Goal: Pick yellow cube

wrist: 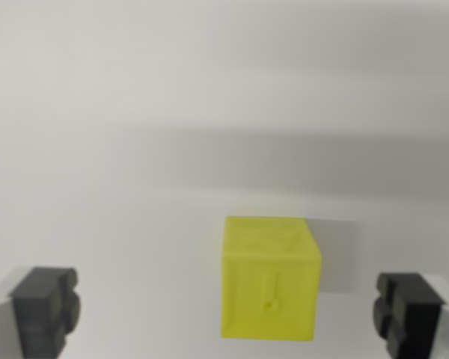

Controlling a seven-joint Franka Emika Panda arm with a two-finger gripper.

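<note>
Yellow cube (269,280), one, between two jaws

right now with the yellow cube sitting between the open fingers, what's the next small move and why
Probably ease the gripper toward the wrist view's right before closing. The yellow cube sits between the fingers but nearer the right one, with a wider gap on the left, and neither pad touches it. Centring first should keep the cube from being pushed sideways.

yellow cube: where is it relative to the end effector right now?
In the wrist view the yellow cube sits low, slightly right of centre, on the white surface, between the open end effector fingers and touching neither.
</note>
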